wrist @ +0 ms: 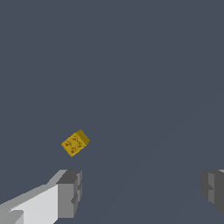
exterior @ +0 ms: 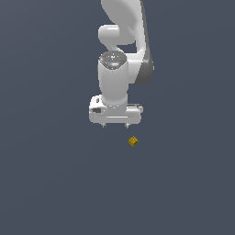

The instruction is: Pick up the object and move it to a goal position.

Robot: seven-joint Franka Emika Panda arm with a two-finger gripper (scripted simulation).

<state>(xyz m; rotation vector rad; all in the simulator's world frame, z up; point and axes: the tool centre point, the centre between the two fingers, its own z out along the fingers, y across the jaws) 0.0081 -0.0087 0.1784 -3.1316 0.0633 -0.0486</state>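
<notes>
The object (exterior: 133, 141) is a tiny mustard-yellow block with small bumps on top, lying on the dark grey floor. It also shows in the wrist view (wrist: 75, 142), turned at an angle. My gripper (exterior: 115, 125) hangs from the white arm, pointing down. It is above the floor and a little toward the exterior view's left of the block. In the wrist view the two grey fingertips (wrist: 70, 193) stand far apart with nothing between them. The gripper (wrist: 141, 192) is open and empty, and the block lies outside the gap, beyond one fingertip.
The floor (exterior: 55, 183) is a plain dark grey surface. The white arm (exterior: 121, 41) rises above the gripper.
</notes>
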